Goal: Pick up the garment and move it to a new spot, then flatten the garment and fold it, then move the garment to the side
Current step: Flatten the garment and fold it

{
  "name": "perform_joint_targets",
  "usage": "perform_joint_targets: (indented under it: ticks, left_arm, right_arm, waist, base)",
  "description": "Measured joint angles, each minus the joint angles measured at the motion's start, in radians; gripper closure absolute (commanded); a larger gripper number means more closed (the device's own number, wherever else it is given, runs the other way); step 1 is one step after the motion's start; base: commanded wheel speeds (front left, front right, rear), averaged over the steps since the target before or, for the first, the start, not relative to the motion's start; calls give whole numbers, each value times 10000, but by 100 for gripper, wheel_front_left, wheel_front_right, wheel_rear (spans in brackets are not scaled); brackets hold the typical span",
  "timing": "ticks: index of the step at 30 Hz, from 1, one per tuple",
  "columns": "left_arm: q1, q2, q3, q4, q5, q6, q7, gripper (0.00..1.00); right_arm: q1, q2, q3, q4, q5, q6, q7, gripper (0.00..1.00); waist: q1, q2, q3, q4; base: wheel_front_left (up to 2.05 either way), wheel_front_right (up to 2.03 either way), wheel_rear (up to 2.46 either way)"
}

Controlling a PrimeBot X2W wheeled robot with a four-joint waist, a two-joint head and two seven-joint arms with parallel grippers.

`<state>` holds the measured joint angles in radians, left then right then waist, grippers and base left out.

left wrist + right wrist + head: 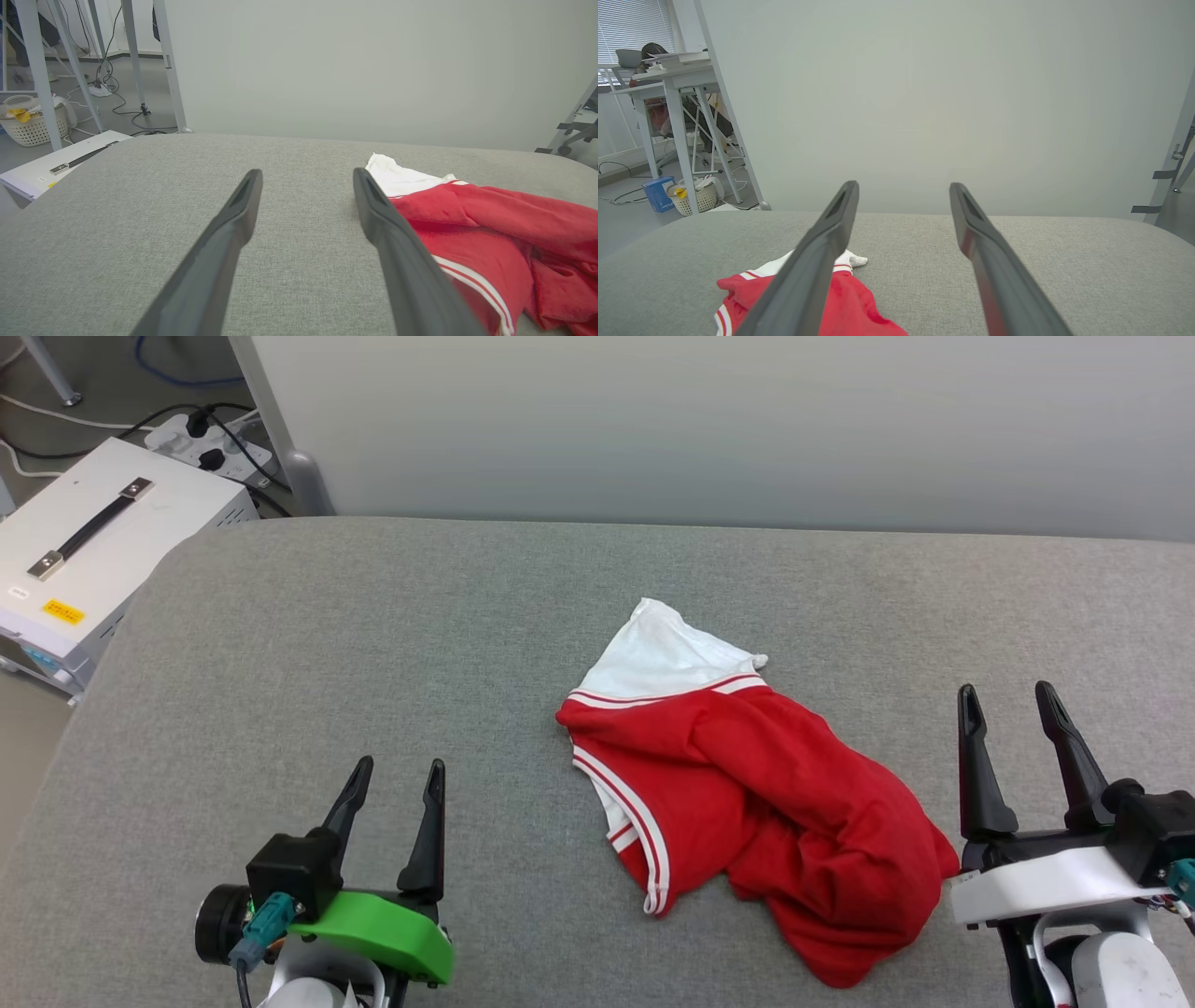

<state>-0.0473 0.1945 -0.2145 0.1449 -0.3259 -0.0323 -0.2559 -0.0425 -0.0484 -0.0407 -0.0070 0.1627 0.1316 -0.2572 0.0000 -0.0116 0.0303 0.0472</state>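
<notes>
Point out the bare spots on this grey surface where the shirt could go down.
Widest free patch: the grey surface between the garment and its left edge by the white case, ahead of the left gripper. Also free: the far strip along the wall. Crowded: near right, where the garment lies close to the right gripper.

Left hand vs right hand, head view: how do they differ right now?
1. Shell: the left hand has a green shell behind its fingers; the right hand has a white one.
2. Nearness: the left hand stands apart from the garment, with bare grey surface between them; the right hand's shell sits right beside the garment's crumpled red end.
Shared: both are open and empty, dark fingers pointing away from the robot.
</notes>
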Motion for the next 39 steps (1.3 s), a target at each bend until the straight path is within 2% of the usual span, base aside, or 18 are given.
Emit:
perform_joint_targets:
  ticks: [10,12,15,18,22,27,32,39]
  left_arm:
    - [45,-665,412,13,692,-610,0,0]
    - [8,-761,453,-13,832,-686,-2,0]
    - [-170,-928,485,-100,920,-755,0,0]
    - [-460,-1080,491,-203,965,-826,0,0]
    - [-759,-1256,500,-288,965,-882,0,0]
    - [-957,-1329,462,-301,963,-915,0,0]
    - [-1148,-1371,282,-318,909,-930,0,0]
    - [-1247,-1386,115,-341,675,-953,0,0]
  right_arm:
    - [-56,-2,144,449,-194,0,4,0]
    - [-315,-2,307,642,-433,0,360,0]
    - [-1219,-336,775,815,-717,0,1722,0]
    - [-2291,-1145,1490,1122,-616,0,3613,0]
    - [-3813,-2036,2153,1423,171,-2,5868,0]
    - [-5345,-2738,2617,2238,1034,0,8746,0]
    - [-6369,-3158,3053,3043,1457,0,10262,0]
    - [-6858,-3624,3659,4165,1580,0,10888,0]
  waist:
    - [0,0,333,274]
    - [0,0,496,383]
    - [0,0,812,582]
    - [1,0,1177,826]
    - [1,0,1689,1235]
    - [1,0,2258,1879]
    - [2,0,2730,2521]
    - [2,0,3267,3288]
  base:
    - [0,0,0]
    - [0,0,0]
    - [0,0,0]
    - [0,0,0]
    - [0,0,0]
    - [0,0,0]
    - [0,0,0]
    - [0,0,0]
